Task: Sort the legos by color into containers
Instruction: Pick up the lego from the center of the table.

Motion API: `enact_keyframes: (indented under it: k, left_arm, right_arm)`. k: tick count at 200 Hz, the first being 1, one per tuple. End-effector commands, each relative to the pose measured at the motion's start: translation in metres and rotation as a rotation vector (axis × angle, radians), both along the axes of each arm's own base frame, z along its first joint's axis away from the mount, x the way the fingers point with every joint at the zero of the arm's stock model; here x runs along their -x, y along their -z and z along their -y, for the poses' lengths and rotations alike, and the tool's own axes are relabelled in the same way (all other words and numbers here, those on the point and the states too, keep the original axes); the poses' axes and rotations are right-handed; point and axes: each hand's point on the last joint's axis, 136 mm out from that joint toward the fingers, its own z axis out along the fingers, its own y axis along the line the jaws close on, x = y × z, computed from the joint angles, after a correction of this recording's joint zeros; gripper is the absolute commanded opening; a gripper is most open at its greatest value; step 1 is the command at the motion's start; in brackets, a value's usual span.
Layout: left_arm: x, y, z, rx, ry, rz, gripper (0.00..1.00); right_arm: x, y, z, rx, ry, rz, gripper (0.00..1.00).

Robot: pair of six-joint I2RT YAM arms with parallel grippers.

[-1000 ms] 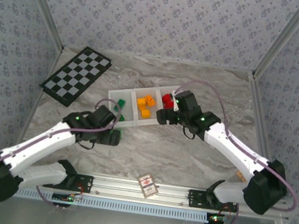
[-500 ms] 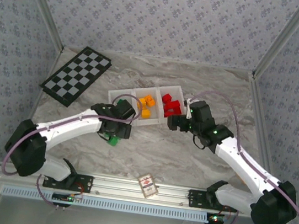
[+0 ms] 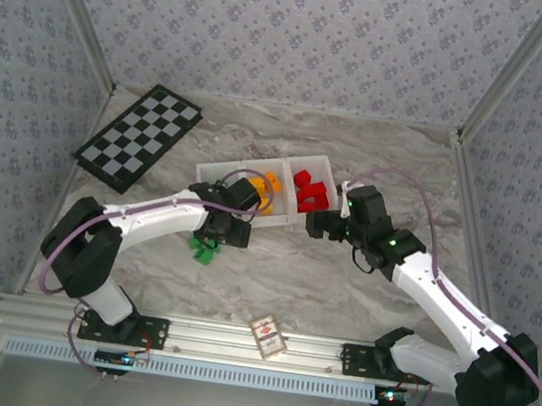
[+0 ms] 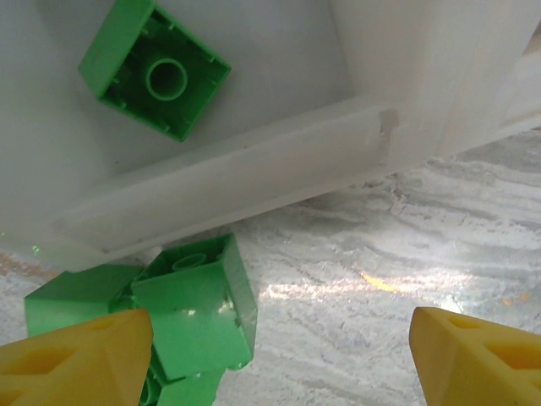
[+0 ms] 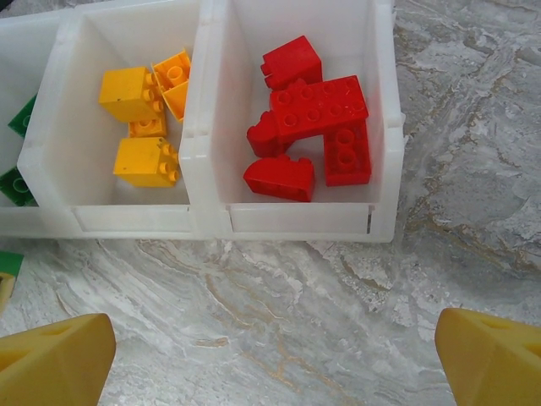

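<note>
Glossy green legos lie in a small heap on the marble table, just beside the front wall of the containers, at that wall's 6 o'clock. The left gripper hangs over the heap with its yellow fingers spread wide. One finger is at the heap's edge and the other well apart, with nothing clamped. Inside the left compartment a green brick lies underside up. The middle compartment holds orange legos, and the right one holds red legos, one of them longer with two rows of studs. The right gripper hovers at the tray's 4 o'clock, jaws wide apart and empty. Bare marble lies open at the tray's 3 and 6 o'clock. A checkerboard sits at the tray's 9 o'clock, and a card box lies near the table's front edge.
</note>
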Motion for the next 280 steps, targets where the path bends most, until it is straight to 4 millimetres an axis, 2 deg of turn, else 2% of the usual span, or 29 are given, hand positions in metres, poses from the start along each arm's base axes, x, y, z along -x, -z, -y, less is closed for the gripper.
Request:
enact_keyframes:
  k: [1, 34, 67, 103, 232, 280]
  left_arm:
    - [-0.002, 0.0, 0.004, 0.0, -0.025, -0.012, 0.79]
    - [-0.001, 0.002, -0.005, -0.015, -0.06, -0.009, 0.73]
    - [0.003, -0.004, -0.021, -0.022, -0.101, 0.028, 0.73]
    - [0.009, 0.003, -0.033, -0.03, -0.133, 0.011, 0.73]
    - [0.01, 0.023, -0.015, 0.002, -0.106, -0.059, 0.68]
    - [0.001, 0.025, -0.005, 0.023, -0.095, -0.052, 0.61]
  right_arm:
    - [0.004, 0.001, 0.005, 0.002, 0.004, 0.0, 1.0]
    - [0.004, 0.003, 0.01, 0.008, 0.012, -0.004, 0.99]
    - [0.004, 0.006, 0.013, 0.005, 0.018, -0.009, 1.0]
    - [0.001, 0.008, 0.013, 0.002, 0.025, -0.007, 1.0]
    - [0.003, 0.014, 0.017, 0.016, 0.03, -0.025, 1.0]
    - [0.004, 0.016, 0.019, 0.021, 0.035, -0.029, 1.0]
